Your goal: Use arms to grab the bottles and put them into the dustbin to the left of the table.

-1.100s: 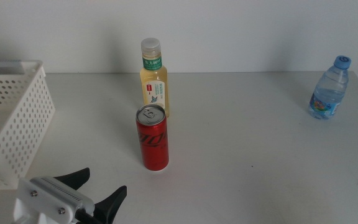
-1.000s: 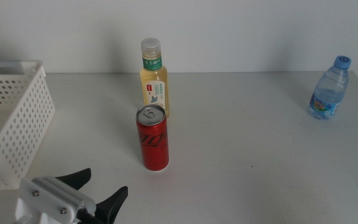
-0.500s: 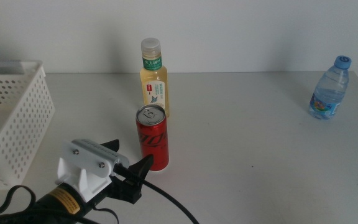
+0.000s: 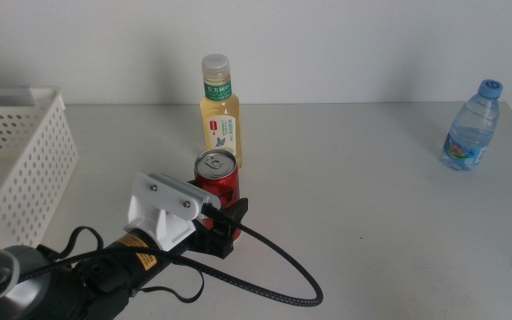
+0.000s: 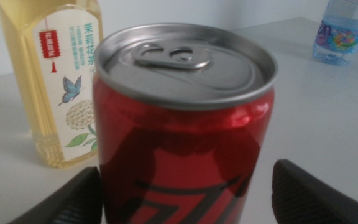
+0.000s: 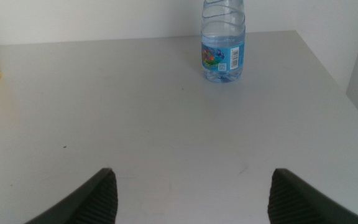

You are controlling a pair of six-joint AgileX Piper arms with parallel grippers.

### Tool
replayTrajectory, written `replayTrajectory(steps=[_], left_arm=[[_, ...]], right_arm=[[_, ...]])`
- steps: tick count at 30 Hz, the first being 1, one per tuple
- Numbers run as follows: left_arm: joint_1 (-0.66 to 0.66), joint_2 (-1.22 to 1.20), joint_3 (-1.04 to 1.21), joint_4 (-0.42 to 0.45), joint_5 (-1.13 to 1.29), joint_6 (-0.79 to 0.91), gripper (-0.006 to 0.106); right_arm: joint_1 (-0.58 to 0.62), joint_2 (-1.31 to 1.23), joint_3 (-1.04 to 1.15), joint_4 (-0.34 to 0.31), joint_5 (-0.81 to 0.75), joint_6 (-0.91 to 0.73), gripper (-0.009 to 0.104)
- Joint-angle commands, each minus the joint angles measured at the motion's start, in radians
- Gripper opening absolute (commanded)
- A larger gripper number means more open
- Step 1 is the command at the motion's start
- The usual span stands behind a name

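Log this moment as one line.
left gripper: open, fingers flanking red can | right gripper: open, waiting | dustbin: no bottles visible

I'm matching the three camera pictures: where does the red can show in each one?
Middle view: the can stands at centre, just ahead of the left tool.
Left wrist view: the can fills the centre, between the open jaws.
Right wrist view: not in it.
Shared landmark: the water bottle.
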Motion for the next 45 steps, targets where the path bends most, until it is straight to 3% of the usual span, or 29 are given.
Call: replayTrajectory(steps=[1,12,19,22,26,27,29,34,45], left_arm=[[-0.008,-0.013,-0.044,0.012,-0.138,-0.019,0.094],[-0.008,0.086,-0.16,0.013,-0.124,-0.019,0.092],[-0.008,0.119,-0.178,0.01,-0.133,-0.041,0.079],[-0.008,0.123,-0.178,0.01,-0.133,-0.043,0.067],[-0.008,0.123,-0.178,0.009,-0.133,-0.042,0.039],[-0.008,0.123,-0.178,0.009,-0.123,-0.059,0.009],[-0.008,0.123,-0.178,0.01,-0.123,-0.084,-0.002],[-0.008,0.079,-0.176,0.015,-0.072,-0.104,-0.002],[-0.008,-0.218,-0.183,0.059,0.361,-0.104,-0.002]], right_arm=[[-0.006,-0.021,-0.01,-0.011,-0.072,-0.012,0.062],[-0.006,-0.021,-0.01,-0.011,-0.072,-0.012,0.062],[-0.006,-0.021,-0.01,-0.011,-0.072,-0.012,0.062],[-0.006,-0.021,-0.01,-0.011,-0.072,-0.012,0.062],[-0.006,-0.021,-0.01,-0.011,-0.072,-0.012,0.062],[-0.006,-0.021,-0.01,-0.011,-0.072,-0.012,0.062],[-0.006,-0.021,-0.01,-0.011,-0.072,-0.012,0.062],[-0.006,-0.021,-0.01,-0.011,-0.072,-0.012,0.062],[-0.006,-0.021,-0.01,-0.011,-0.072,-0.012,0.062]])
